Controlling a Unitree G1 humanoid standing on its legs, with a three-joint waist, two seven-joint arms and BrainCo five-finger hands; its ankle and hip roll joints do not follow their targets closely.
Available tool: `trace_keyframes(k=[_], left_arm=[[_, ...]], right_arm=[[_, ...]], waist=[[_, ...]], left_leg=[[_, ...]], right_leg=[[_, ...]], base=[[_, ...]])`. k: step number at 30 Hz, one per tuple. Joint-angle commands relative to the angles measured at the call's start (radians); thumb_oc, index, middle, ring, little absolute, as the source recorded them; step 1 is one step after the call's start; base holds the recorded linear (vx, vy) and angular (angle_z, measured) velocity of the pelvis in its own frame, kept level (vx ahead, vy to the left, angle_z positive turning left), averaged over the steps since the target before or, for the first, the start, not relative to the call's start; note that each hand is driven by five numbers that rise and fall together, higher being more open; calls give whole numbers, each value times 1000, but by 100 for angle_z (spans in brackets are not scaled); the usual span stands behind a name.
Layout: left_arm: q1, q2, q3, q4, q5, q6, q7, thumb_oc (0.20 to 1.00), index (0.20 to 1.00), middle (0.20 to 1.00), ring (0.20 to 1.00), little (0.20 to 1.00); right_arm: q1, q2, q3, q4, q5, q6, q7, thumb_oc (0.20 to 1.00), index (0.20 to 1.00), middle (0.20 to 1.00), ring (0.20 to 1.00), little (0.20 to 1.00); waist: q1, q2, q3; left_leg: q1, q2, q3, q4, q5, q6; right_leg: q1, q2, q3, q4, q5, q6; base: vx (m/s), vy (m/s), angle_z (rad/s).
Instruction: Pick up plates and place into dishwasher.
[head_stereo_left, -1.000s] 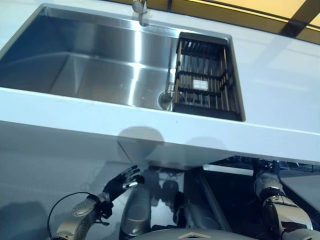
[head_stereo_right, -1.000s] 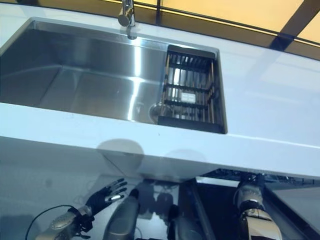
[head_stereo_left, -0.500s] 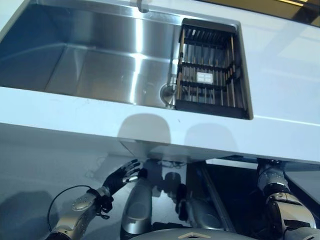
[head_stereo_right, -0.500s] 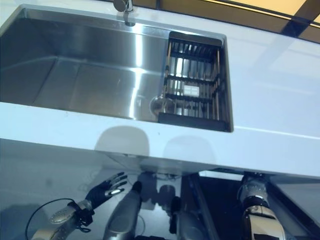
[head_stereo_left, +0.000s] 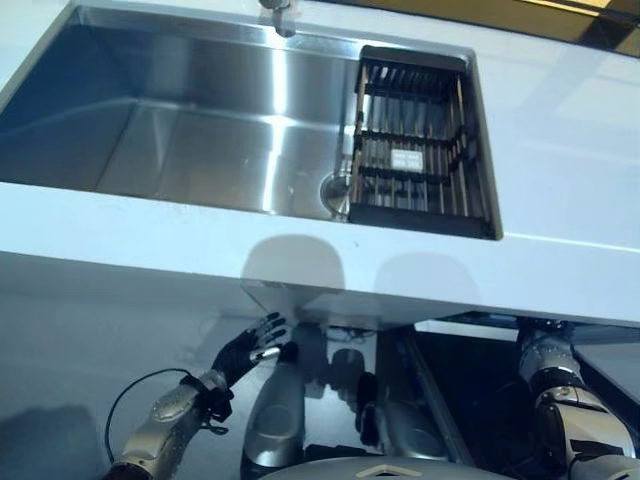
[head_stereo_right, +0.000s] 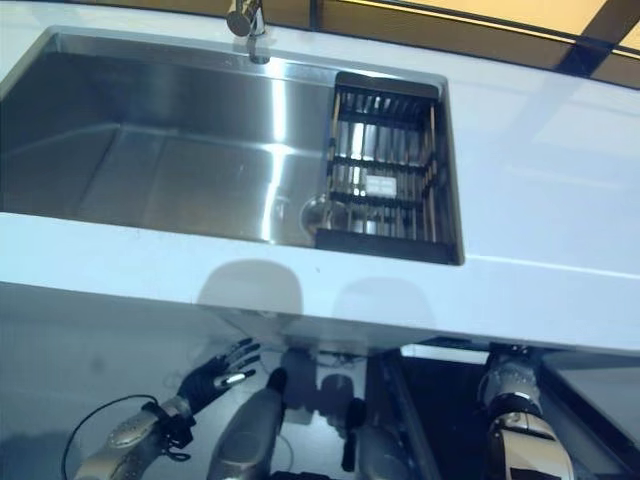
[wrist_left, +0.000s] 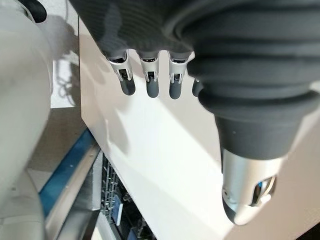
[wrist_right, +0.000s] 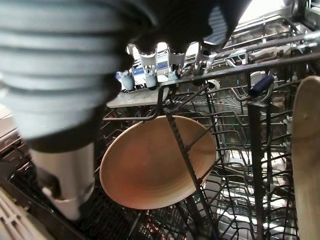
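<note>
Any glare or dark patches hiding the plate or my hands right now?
Left eye view: bright glare streaks the stainless steel sink, and the open left hand sits in dim shade under the white counter. Right wrist view: the brown round plate is evenly lit in the black wire dishwasher rack, with the right hand blurred and backlit.

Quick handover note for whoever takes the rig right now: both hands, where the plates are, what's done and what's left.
Left hand: open, fingers spread, holding nothing, low beside the white counter front.
Right hand: inside the dishwasher rack, above a brown plate; whether the fingers are on the plate cannot be told.
Done: the brown plate stands among the rack wires; a second plate's edge shows beside it.
Left: confirm the right hand is free, withdraw it. The sink and its drying basket hold no plates.
</note>
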Motion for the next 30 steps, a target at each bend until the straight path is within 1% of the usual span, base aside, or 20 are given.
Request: trace_keyframes(k=[1,4,7,9,13,15,17,19,20,21,23,25,27,30], left_arm=[[93,-38,8,-13,-7,-73,-30,1000,1000,1000,1000,1000],[108,-69,25,-7,-4,-79,-27,1000,1000,1000,1000,1000],[119,-92,50,1,-3,-84,-35,1000,1000,1000,1000,1000],[126,-105,61,0,-6,-86,-31,1000,1000,1000,1000,1000],[135,-132,82,7,-12,-102,-29,1000,1000,1000,1000,1000],[136,-140,91,6,-19,-105,-27,1000,1000,1000,1000,1000],[134,-150,98,6,-24,-108,-17,1000,1000,1000,1000,1000],[132,-159,106,10,-25,-111,-10,1000,1000,1000,1000,1000],[131,-161,108,11,-24,-112,-9,1000,1000,1000,1000,1000],[126,-165,113,12,-22,-115,-2,1000,1000,1000,1000,1000],[118,-169,118,16,-28,-120,3,1000,1000,1000,1000,1000],[107,-172,130,25,-34,-122,0,1000,1000,1000,1000,1000],[102,-174,136,24,-33,-124,3,1000,1000,1000,1000,1000],[91,-173,142,19,-34,-124,21,1000,1000,1000,1000,1000]], right_arm=[[46,-85,-16,-89,-93,-24,100,1000,1000,1000,1000,1000],[101,-65,-15,-124,-169,-32,124,1000,1000,1000,1000,1000],[158,-39,6,-172,-281,-38,98,1000,1000,1000,1000,1000],[192,-30,14,-201,-332,-23,87,1000,1000,1000,1000,1000],[257,-31,28,-263,-446,-15,73,1000,1000,1000,1000,1000],[279,-34,35,-294,-490,-24,73,1000,1000,1000,1000,1000],[302,-38,38,-338,-527,-7,73,1000,1000,1000,1000,1000],[324,-41,40,-367,-583,-5,79,1000,1000,1000,1000,1000],[330,-43,42,-375,-601,-4,73,1000,1000,1000,1000,1000],[343,-48,52,-396,-650,2,57,1000,1000,1000,1000,1000],[353,-55,58,-412,-667,2,57,1000,1000,1000,1000,1000],[363,-58,51,-429,-669,-13,56,1000,1000,1000,1000,1000],[371,-62,45,-463,-711,-34,30,1000,1000,1000,1000,1000],[381,-78,32,-510,-819,-65,-13,1000,1000,1000,1000,1000]], waist=[[-13,-10,-192],[-34,-15,-221],[-56,-23,-246],[-70,-28,-260],[-101,-37,-286],[-112,-40,-294],[-127,-44,-304],[-140,-47,-311],[-143,-48,-313],[-151,-51,-317],[-161,-52,-322],[-171,-54,-325],[-180,-55,-327],[-200,-56,-329]], left_leg=[[11,20,41,-54,2,66],[30,14,59,-62,-10,70],[54,8,74,-79,-20,76],[69,3,80,-89,-25,80],[97,-8,95,-109,-36,88],[107,-13,100,-119,-38,90],[118,-17,106,-130,-40,92],[124,-19,113,-143,-39,94],[125,-20,115,-145,-39,95],[127,-22,120,-150,-39,98],[128,-25,126,-155,-40,101],[131,-27,134,-161,-42,104],[134,-30,140,-164,-46,107],[137,-38,152,-161,-59,115]], right_leg=[[-71,-9,25,-40,137,27],[-67,-12,41,-44,132,34],[-62,-14,54,-47,127,38],[-59,-15,62,-47,123,40],[-57,-14,80,-48,120,43],[-57,-13,87,-54,124,45],[-58,-12,96,-60,129,47],[-63,-11,103,-62,133,50],[-65,-11,105,-61,134,51],[-70,-11,110,-59,135,53],[-78,-9,117,-57,137,55],[-84,-8,124,-55,139,56],[-94,-9,129,-52,146,61],[-115,-11,146,-43,165,72]], base=[[-24,141,-10],[-30,126,-18],[-47,120,-18],[-55,109,-23],[-57,104,-20],[-69,92,-21],[-86,100,-17],[-76,77,-11],[-95,72,-21],[-101,68,-25],[-109,71,-20],[-105,66,-19],[-105,57,-9],[-116,66,-10]])
